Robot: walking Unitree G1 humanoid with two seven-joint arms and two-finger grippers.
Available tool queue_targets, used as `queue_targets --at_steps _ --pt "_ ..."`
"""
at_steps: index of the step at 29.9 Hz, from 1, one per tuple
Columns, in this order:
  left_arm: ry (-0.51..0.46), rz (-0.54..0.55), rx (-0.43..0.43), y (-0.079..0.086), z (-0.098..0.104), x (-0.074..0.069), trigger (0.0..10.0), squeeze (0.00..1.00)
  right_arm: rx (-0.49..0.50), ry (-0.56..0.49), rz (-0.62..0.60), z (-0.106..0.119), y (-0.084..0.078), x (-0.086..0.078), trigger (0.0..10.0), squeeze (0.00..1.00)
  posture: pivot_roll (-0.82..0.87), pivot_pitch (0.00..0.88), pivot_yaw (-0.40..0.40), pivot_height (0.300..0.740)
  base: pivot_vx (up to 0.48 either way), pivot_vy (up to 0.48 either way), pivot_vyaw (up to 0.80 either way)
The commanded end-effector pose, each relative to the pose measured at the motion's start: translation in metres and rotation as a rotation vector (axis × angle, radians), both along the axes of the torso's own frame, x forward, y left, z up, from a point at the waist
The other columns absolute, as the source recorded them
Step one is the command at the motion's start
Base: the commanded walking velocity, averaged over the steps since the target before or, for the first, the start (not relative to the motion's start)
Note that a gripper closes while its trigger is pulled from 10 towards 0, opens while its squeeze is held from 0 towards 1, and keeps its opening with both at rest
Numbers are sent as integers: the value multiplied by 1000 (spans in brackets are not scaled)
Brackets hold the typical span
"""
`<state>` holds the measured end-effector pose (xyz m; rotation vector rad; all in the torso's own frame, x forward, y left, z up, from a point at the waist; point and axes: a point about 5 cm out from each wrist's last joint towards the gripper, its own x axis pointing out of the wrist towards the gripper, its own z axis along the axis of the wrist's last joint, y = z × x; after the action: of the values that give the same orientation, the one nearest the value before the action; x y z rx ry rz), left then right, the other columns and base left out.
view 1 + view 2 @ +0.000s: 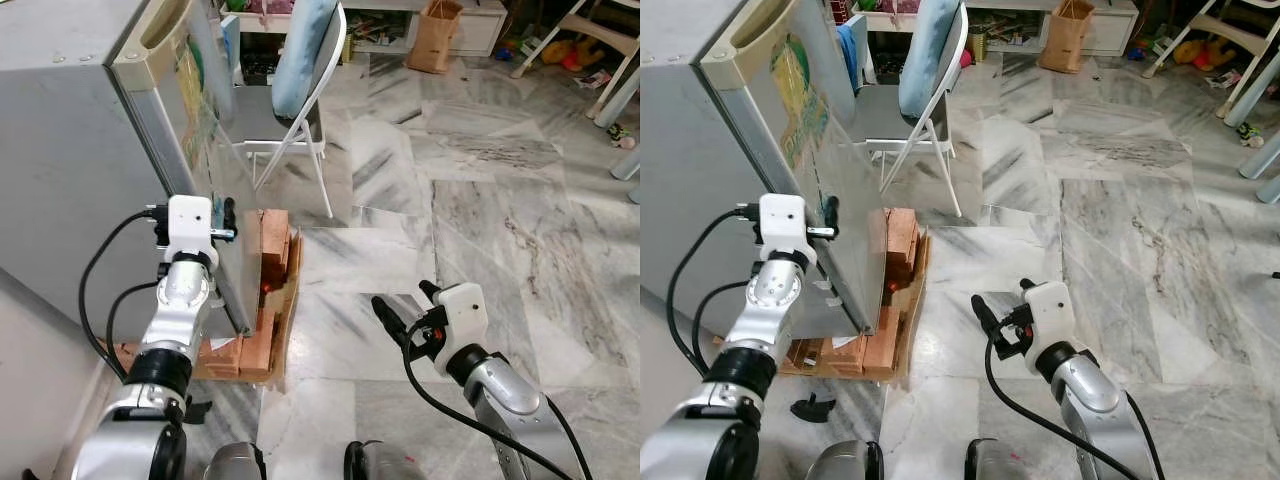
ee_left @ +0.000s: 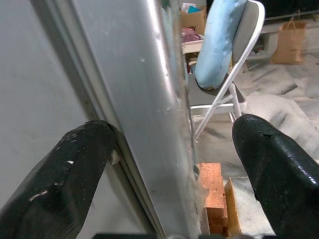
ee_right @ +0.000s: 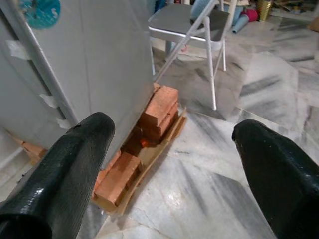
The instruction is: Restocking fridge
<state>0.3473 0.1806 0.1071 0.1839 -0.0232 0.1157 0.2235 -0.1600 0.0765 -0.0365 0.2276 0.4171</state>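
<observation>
Left gripper is spread, one finger on each side of the fridge door edge, evidently placed to swing it. Right gripper is spread and empty, hovering well above the marble floor at right. The fridge stands left on bricks, a folding chair beyond.

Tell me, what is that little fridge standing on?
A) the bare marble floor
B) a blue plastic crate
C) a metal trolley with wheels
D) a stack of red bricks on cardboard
D: red bricks on a sheet of cardboard lie under the fridge, lifting it off the marble floor.
</observation>
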Motion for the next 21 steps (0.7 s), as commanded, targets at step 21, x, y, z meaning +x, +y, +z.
queue_targets --at_steps 21 --pt "-144 -662 -109 -156 68 17 10000 0 -2 128 79 -21 -6 -9 10000 0 45 68 6 740 0 0 0"
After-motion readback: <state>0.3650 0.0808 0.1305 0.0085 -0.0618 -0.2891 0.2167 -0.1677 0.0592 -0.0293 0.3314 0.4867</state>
